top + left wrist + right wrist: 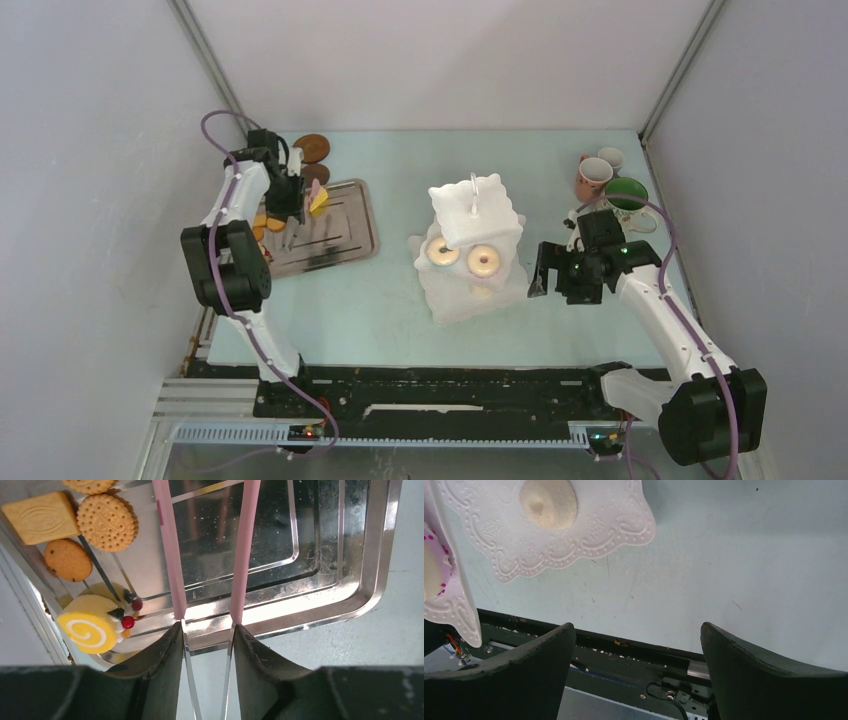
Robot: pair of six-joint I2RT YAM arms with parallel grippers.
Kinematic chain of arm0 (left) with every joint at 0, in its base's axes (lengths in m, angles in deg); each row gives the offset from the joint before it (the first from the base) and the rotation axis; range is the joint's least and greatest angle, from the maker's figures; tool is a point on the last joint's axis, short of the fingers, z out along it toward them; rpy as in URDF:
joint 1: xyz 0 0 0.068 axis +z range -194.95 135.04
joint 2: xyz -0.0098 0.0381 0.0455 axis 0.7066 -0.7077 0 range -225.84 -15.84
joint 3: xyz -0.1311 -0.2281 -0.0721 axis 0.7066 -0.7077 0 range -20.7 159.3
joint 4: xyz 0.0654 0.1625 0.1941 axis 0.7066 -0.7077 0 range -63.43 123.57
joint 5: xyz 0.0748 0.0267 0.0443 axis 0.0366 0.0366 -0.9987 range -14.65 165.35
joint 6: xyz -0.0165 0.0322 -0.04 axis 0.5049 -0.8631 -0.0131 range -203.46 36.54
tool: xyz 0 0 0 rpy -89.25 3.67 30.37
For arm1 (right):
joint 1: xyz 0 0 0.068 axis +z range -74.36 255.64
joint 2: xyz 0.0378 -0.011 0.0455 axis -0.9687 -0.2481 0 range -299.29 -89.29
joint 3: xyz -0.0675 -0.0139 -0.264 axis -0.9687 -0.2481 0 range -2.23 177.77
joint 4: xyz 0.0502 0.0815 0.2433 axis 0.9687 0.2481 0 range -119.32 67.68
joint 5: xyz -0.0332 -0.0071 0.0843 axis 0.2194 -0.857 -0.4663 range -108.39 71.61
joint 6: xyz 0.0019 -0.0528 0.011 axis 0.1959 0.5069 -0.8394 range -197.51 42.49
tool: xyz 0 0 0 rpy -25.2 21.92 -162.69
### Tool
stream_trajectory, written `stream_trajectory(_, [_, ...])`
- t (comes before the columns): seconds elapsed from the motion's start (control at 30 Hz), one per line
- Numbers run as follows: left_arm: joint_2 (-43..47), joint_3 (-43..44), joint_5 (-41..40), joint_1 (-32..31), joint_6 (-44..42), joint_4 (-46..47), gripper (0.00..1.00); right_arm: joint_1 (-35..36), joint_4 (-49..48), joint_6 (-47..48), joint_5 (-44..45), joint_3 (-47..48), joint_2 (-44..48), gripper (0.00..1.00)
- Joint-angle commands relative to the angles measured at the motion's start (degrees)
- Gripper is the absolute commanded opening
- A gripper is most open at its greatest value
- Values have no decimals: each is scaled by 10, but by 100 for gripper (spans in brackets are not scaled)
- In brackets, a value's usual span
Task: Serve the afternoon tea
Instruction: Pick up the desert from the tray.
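At the middle of the table (620,330), in the top view, stands the white tiered stand (470,215), with two donuts (484,261) side by side on a lower tier. At 10 o'clock from it lies a metal tray (345,225), and the left gripper (291,207) hangs over the tray's 9 o'clock half. Two brown coasters (312,148) sit just beyond the tray at 12 o'clock. Three mugs (593,178) cluster at 2 o'clock from the stand. The right gripper (541,270) hovers just beside the stand at 3 o'clock.

In the left wrist view, the left gripper's fingers (167,655) pinch a pair of pink tongs (171,555), whose two arms reach out over the tray with a gap between them and nothing in it. At 10 o'clock on the tray lie orange biscuits (106,515); at 8 o'clock a yellow roll cake (90,630) rests near the rim.

In the right wrist view, the right gripper's fingers (539,655) are spread wide with nothing between them. The stand's bottom tier lies at 11 o'clock, carrying a pale round piece (548,502).
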State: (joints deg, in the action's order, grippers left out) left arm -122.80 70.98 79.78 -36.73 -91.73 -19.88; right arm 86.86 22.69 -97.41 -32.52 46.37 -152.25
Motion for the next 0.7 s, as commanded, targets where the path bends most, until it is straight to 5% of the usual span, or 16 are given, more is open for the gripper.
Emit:
stream_trajectory(0.0, [-10, 30, 0, -11, -22, 9, 42, -1, 13, 0, 4, 27, 10, 98])
stream_trajectory(0.67, [-79, 44, 9, -16, -21, 19, 40, -1, 13, -3, 1, 27, 0, 97])
